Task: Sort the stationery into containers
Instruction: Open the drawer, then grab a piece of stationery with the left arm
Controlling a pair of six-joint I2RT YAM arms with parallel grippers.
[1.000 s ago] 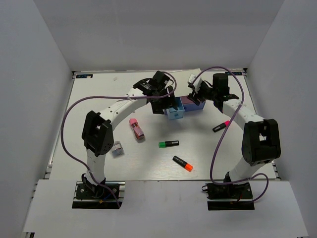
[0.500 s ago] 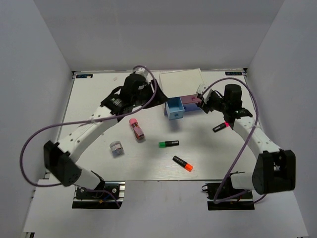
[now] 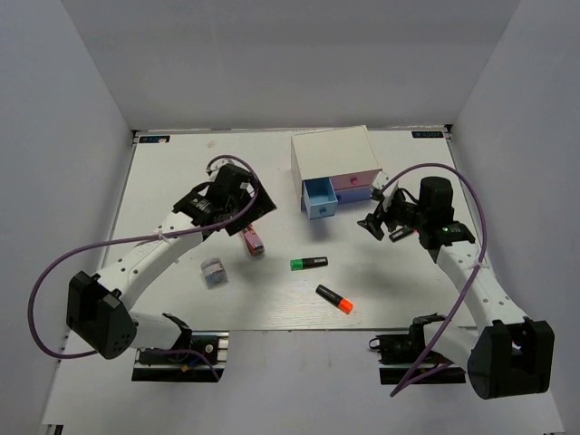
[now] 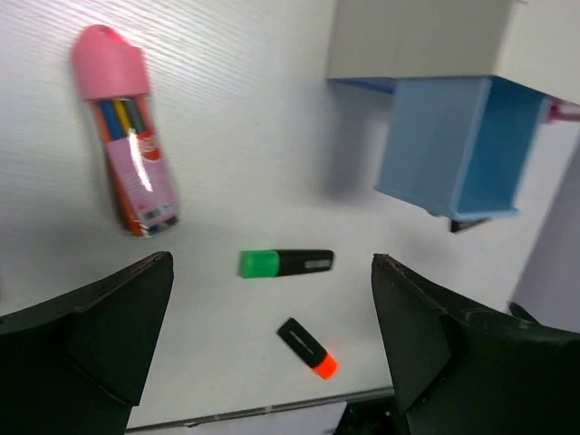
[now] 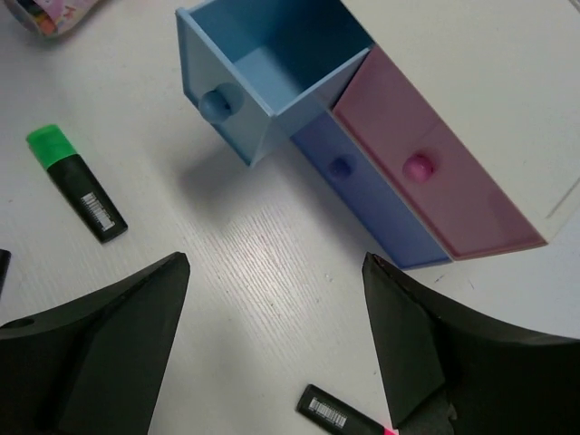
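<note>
The white drawer box [image 3: 332,152] stands at the back, its light-blue drawer [image 3: 319,198] pulled out and empty [image 5: 272,54]; the pink drawer [image 5: 426,172] and the blue-violet lower drawer [image 5: 362,195] are shut. My left gripper [image 3: 254,210] hangs open above the stubby pink item [image 3: 252,240], which lies up left in the left wrist view [image 4: 127,154]. The grey-blue piece [image 3: 214,271], green highlighter [image 3: 308,264] and orange highlighter [image 3: 334,299] lie apart on the table. My right gripper [image 3: 373,224] is open and empty in front of the box, over the pink highlighter [image 5: 349,417].
The table [image 3: 181,172] is white, with grey walls close on three sides. Purple cables loop from both arms. The near table edge [image 4: 272,408] runs just past the orange highlighter [image 4: 306,347].
Both arms have pulled back from the drawer box toward the near side, the left to above the pink item, the right toward the pink highlighter. Both grippers stand wider. The light-blue drawer stays out.
</note>
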